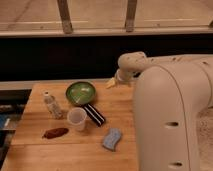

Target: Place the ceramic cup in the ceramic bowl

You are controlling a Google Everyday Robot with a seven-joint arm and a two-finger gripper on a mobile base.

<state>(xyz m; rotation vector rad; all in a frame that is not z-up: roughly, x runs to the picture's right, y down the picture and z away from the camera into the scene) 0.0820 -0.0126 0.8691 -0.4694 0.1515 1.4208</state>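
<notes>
The ceramic cup (76,119), a small pale tumbler, stands upright on the wooden table (40,150) just in front of the ceramic bowl (80,93). The bowl is round, green inside with a dark rim, and sits at the back middle of the table. The gripper (111,83) hangs at the end of the white arm, above the table's back edge to the right of the bowl and apart from both. It holds nothing that I can see.
A clear plastic bottle (51,105) with a white cap stands left of the cup. A black bar-shaped object (94,114) lies right of the cup. A brown item (55,132) and a blue sponge (112,139) lie near the front. The robot's white body (172,120) fills the right.
</notes>
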